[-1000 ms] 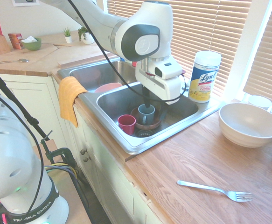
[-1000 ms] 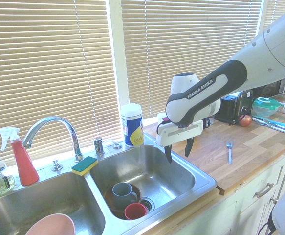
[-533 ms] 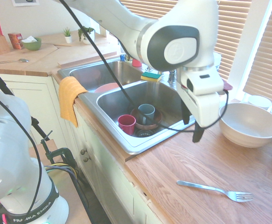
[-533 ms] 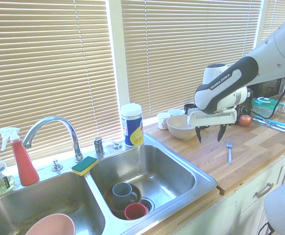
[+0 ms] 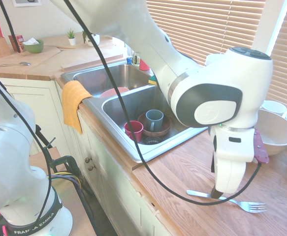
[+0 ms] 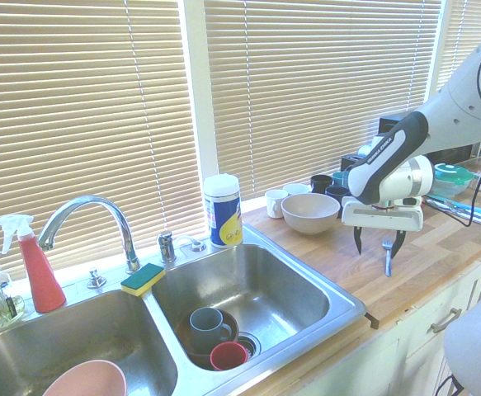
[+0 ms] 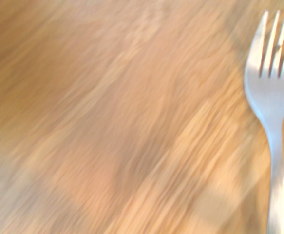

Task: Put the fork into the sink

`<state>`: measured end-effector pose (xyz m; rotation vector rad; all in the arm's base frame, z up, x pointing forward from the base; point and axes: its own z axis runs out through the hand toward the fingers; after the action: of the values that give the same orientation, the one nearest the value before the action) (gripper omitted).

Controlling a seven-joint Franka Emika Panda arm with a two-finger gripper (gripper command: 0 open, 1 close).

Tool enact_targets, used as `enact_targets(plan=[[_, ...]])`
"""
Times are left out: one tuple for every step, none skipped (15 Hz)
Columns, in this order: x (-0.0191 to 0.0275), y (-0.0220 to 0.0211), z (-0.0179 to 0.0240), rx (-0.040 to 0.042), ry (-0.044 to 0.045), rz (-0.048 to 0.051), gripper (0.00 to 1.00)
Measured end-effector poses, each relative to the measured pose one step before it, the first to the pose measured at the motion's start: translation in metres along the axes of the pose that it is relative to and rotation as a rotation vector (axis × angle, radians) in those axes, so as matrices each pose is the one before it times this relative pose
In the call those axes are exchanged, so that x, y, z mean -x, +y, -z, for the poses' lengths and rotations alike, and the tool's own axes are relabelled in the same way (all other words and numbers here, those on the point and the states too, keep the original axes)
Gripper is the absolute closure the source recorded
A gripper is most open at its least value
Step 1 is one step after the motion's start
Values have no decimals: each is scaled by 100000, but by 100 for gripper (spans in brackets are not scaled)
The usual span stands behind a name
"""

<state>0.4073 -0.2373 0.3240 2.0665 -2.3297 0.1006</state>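
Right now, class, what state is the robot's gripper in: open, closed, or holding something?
Gripper: open, fingers apart, holding nothing; the fork lies on the wooden counter.

Viewpoint: second exterior view
Counter [image 6: 327,268]: light wood, joined strips, running from near left to far right
Fork [image 6: 388,263]: flat on the wood, right of the sink [image 6: 345,313], tines toward the far side
Large bowl [image 6: 310,216]: white, far side, left of the fork
Mugs [image 6: 275,204]: white and dark, around the bowl's far side
Container [image 6: 452,176]: teal lid, far right
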Motion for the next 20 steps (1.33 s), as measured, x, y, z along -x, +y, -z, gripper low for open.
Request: enact_targets(plan=[[-331, -116, -292, 501, 22, -531, 100], [-249, -88, -95, 124, 75, -425, 100], [-233, -53, 62, -246, 135, -542, 100], [-230, -79, 110, -770, 322, -533, 100], [-300, -90, 53, -995, 533, -387, 100], [-318, -92, -61, -852, 749, -151, 100], [-415, -45, -202, -713, 896, -165, 100], [-379, -38, -302, -495, 772, -205, 100], [-252, -110, -241, -665, 569, -194, 100], [-200, -113, -66, -183, 243, -239, 100], [-71, -103, -40, -88, 123, -33, 100], [40, -105, -9, -285, 123, 156, 100], [88, -115, -11, -137, 14, 191, 100], [150, -141, 5, -101, -88, 231, 100], [124, -97, 18, -145, -245, -73, 100], [4, 2, -13, -38, -593, -680, 100], [-68, 35, -10, -25, -501, -623, 100], [-41, 16, 3, 80, -470, -514, 100], [-94, 24, 25, 466, -336, -273, 100], [-37, -13, 38, 296, -223, -160, 100]])
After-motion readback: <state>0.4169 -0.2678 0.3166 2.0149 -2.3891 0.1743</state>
